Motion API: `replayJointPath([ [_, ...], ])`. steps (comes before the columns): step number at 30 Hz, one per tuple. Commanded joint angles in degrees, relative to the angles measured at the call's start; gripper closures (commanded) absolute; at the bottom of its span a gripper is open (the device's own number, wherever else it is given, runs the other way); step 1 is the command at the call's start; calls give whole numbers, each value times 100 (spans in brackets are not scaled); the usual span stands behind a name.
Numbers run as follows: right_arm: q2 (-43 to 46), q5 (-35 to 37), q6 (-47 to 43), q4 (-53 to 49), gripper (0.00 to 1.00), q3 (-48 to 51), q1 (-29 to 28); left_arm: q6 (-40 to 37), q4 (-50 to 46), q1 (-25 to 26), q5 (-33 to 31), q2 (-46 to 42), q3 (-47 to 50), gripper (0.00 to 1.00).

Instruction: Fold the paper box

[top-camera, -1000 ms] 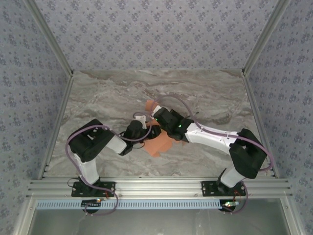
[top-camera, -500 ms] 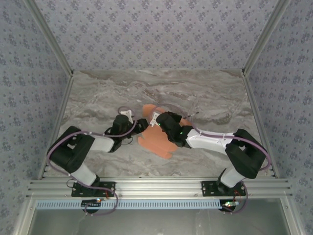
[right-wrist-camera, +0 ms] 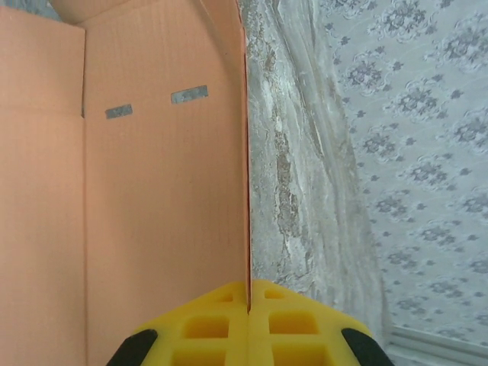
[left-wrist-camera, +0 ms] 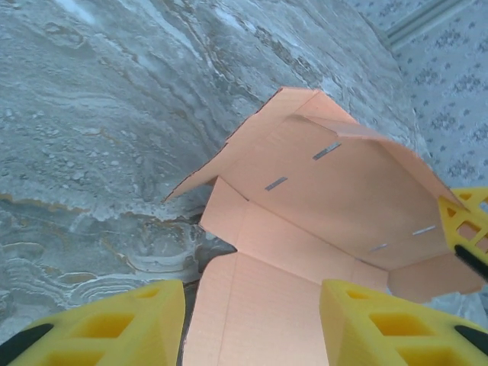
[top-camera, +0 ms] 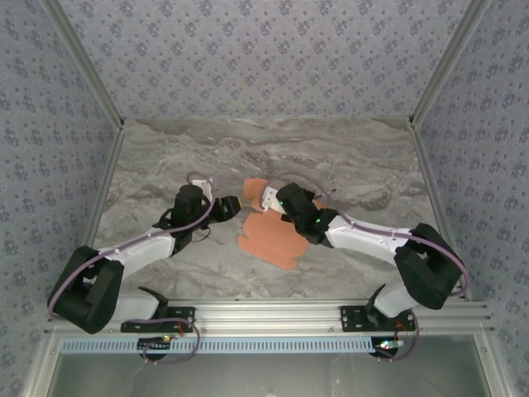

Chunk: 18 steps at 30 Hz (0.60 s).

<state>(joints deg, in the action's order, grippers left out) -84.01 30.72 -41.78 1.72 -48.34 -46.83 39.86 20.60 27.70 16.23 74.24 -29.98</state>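
Right end effector (right-wrist-camera: 248,293) pinches box (right-wrist-camera: 152,191) (apparently).

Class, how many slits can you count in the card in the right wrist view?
2, both high on the card: one slit by the crease, another just right of it. More may lie out of frame.

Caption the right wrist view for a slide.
The right gripper clamps one edge of the paper box above the marble table.

Robot test booth; aluminium frame (top-camera: 264,315), wallpapered walls (top-camera: 264,58), marble tabletop (top-camera: 165,161).
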Motion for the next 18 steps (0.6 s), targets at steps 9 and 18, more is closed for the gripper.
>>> replayJointPath([
  [9, 881, -3183, 1997, -2947, 100, -1413, 1270, -1316, -444, 517, 445, -290, -517, 47],
  [18, 720, -4724, 2184, -3968, 100, -2179, 1796, -2514, -883, 708, 131, -89, -1058, 41],
])
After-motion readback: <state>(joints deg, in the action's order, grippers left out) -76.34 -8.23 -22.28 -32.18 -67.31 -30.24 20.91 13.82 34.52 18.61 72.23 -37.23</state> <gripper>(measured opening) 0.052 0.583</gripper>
